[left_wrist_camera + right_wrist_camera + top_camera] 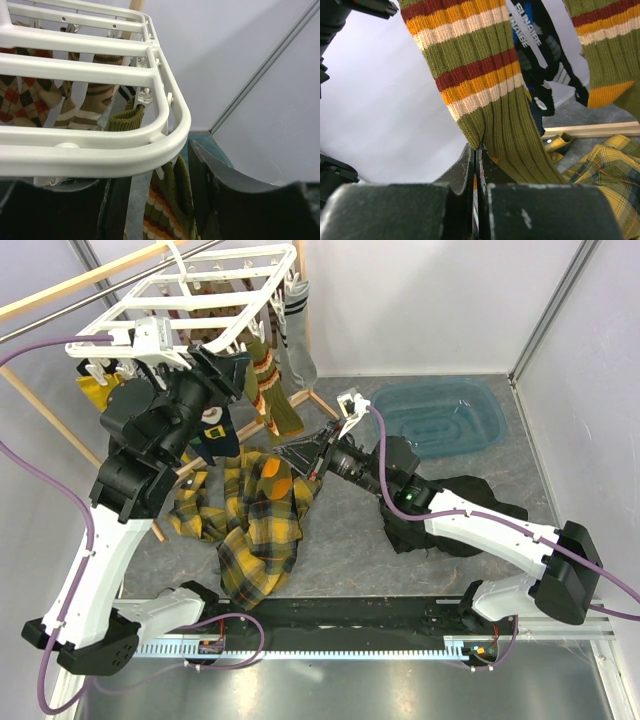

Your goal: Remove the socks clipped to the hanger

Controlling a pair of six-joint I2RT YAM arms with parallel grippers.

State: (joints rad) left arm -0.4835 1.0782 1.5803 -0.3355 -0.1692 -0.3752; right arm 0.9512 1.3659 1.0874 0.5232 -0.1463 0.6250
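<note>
The white grid hanger (215, 290) hangs at the back left with socks clipped under it. My left gripper (232, 368) is open at its near right corner; in the left wrist view its fingers (225, 200) stand on either side of an olive-orange striped sock (167, 205) clipped under the hanger's rim (170, 135). My right gripper (292, 447) is shut on the lower end of an olive-orange striped sock (485, 95), which hangs taut above it. A brown argyle sock (25, 100), a navy sock (215, 432), a grey striped sock (298, 330) and a mustard sock (95, 390) also hang there.
A yellow plaid cloth (255, 520) lies on the table below the hanger. A black garment (455, 508) lies under my right arm. A blue basin (440, 415) sits at the back right. The wooden rack's leg (250, 430) runs beneath the socks.
</note>
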